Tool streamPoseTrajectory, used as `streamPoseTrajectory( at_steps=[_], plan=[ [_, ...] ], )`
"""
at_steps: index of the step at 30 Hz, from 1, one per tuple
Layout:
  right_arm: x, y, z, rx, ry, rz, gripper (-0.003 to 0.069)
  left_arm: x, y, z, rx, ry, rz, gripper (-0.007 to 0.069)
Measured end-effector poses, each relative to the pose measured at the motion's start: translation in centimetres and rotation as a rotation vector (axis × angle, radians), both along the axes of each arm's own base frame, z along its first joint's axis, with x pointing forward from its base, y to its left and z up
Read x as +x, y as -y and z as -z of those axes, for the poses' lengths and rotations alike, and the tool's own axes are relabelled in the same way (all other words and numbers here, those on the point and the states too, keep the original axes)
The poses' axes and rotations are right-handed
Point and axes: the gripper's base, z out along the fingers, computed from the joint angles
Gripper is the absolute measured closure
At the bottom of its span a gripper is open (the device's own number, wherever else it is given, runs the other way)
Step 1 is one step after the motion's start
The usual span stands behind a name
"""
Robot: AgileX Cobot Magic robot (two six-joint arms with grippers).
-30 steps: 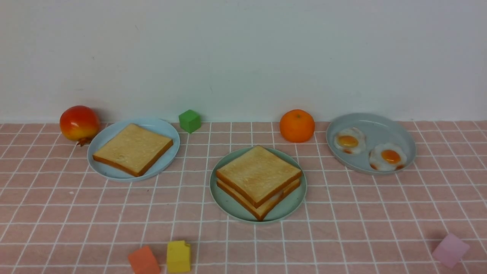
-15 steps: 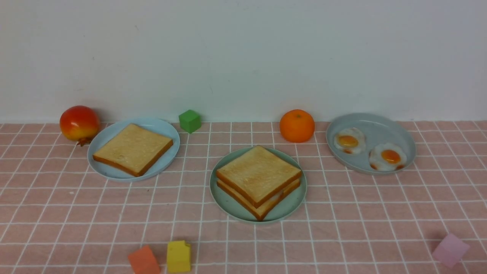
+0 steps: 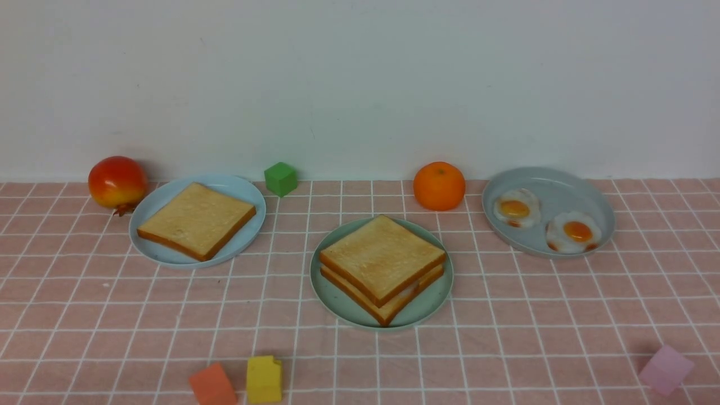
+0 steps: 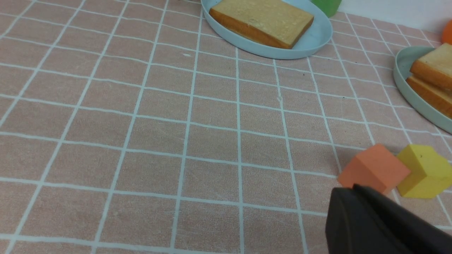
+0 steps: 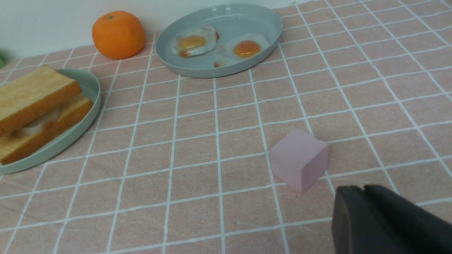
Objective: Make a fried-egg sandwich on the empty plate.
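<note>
— With both arms low at the near edge of the bench, what do your wrist cameras show?

— My left gripper (image 4: 353,188) shows as a dark tip with its jaws together, holding nothing, just beside a small orange foam block (image 4: 374,168) and a yellow foam block (image 4: 423,171). My right gripper (image 5: 363,188) is a dark tip too, with only a hairline seam between the jaws and nothing in them, near a pale pink foam cube (image 5: 299,158).

— And the sandwich?

— The fried-egg sandwich (image 3: 382,265), two golden toy toast slices with dark crusts and white egg showing between them, lies on the round mint-green plastic plate (image 3: 332,292) mid-bench. To my left, a pale sky-blue plate (image 3: 163,202) carries one plain toast slice (image 3: 197,219). To my right, a grey-blue plate (image 3: 562,185) holds two toy fried eggs (image 3: 517,208), beside a toy orange (image 3: 439,185).
</note>
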Motion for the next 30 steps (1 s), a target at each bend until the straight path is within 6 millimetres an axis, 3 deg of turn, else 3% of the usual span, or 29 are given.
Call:
streamPoseTrajectory(
  at_steps=[30],
  plan=[
    [0.00,0.00,0.00,0.000,0.000,0.000,0.0549,0.00,0.00,0.00,0.000,0.000,0.000,0.0608]
  ],
)
